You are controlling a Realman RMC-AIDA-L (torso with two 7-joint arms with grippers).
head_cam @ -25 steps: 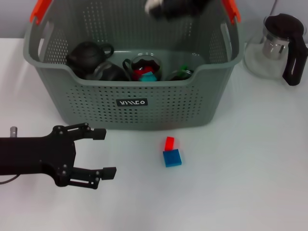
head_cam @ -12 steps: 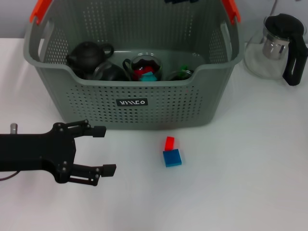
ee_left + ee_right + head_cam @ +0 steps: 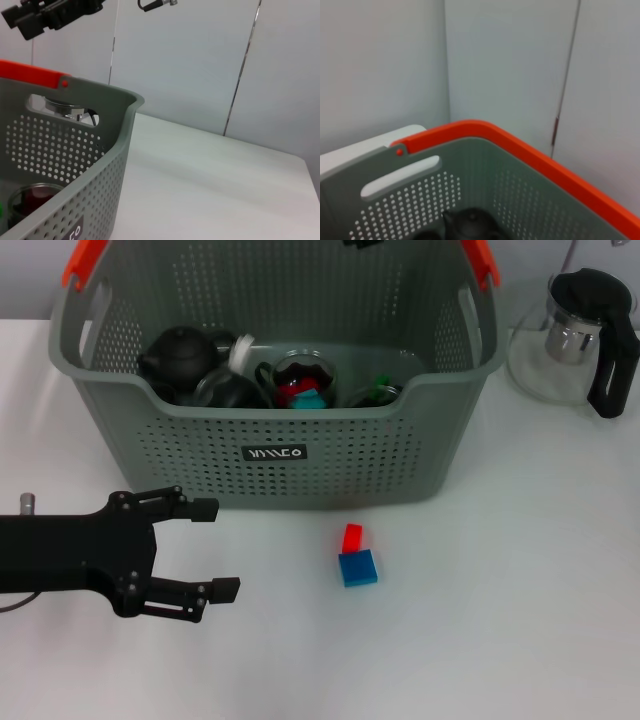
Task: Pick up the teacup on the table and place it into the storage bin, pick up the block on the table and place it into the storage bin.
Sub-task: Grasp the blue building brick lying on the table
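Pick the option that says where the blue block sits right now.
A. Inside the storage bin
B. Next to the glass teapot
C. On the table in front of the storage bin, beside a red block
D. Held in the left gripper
C: the blue block lies on the white table in front of the storage bin, touching the red block, while the open left gripper stays apart from it.

Matt perforated plastic storage bin (image 3: 300, 420), smooth white table (image 3: 500, 590), seemingly glass teapot (image 3: 570, 340).

Right end effector (image 3: 362, 243) mostly off-frame.
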